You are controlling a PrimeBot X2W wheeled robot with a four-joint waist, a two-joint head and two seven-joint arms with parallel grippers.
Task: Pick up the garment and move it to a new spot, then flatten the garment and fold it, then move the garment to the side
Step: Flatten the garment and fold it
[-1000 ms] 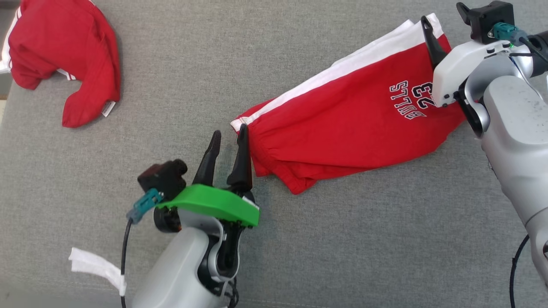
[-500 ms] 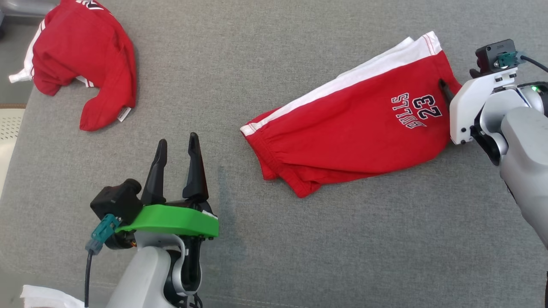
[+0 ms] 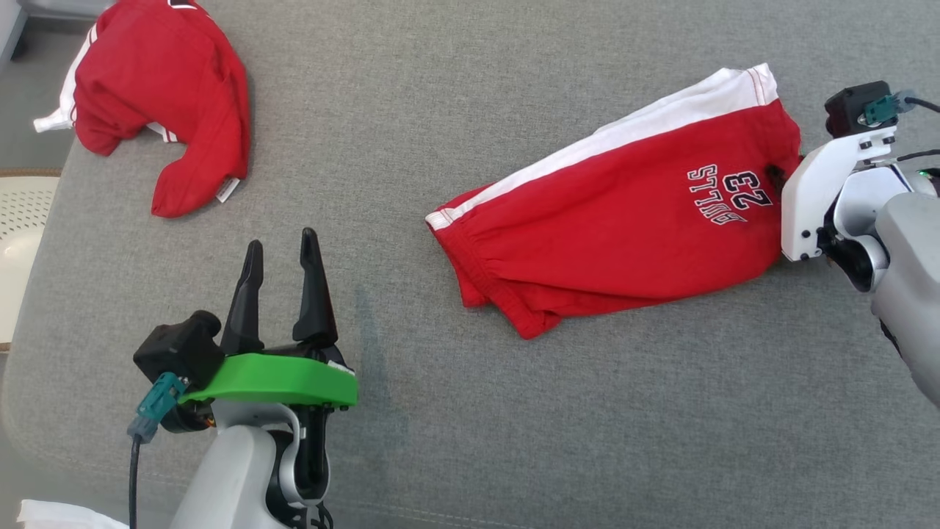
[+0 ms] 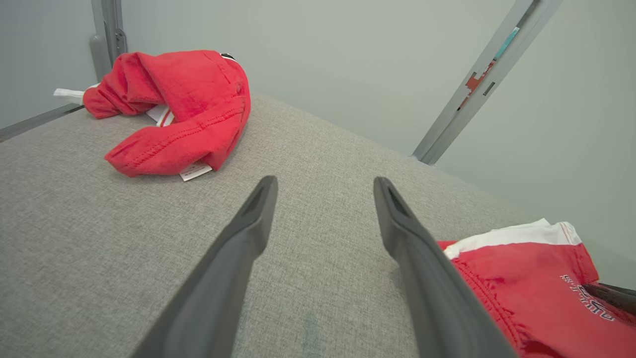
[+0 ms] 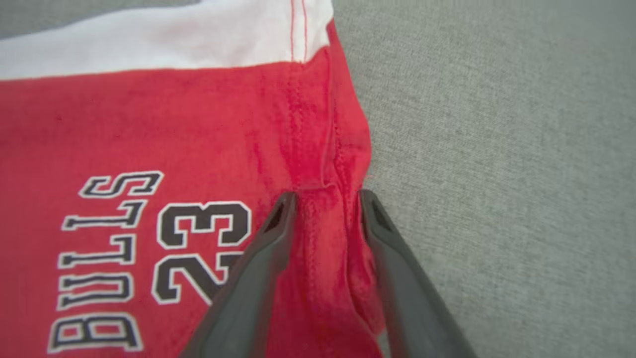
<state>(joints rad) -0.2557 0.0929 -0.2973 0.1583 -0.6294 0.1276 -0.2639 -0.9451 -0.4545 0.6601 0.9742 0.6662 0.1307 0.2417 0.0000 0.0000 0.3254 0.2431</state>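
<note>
The garment (image 3: 624, 213) is a pair of red shorts with a white side stripe and "BULLS 23" print, lying flat on the grey padded surface at centre right. My right gripper (image 3: 772, 173) is at the right-hand hem. In the right wrist view its fingers (image 5: 278, 233) straddle a raised fold of red fabric (image 5: 325, 219), with the right gripper (image 5: 328, 195) narrowed and pinching it. My left gripper (image 3: 279, 241) stands open over bare surface, well left of the shorts' waistband. In the left wrist view the left gripper (image 4: 323, 181) holds nothing, with the shorts (image 4: 521, 288) at its lower right.
A second red garment (image 3: 169, 88) lies crumpled at the far left corner, also in the left wrist view (image 4: 184, 104). The grey surface (image 3: 440, 411) has a left edge with a pale object (image 3: 18, 235) beyond it. A white cloth scrap (image 3: 59, 516) shows at the bottom left.
My left gripper has pulled away from the waistband to the lower left. My right gripper has come down onto the right hem and its jaws have narrowed on a fold. The camera has shifted.
</note>
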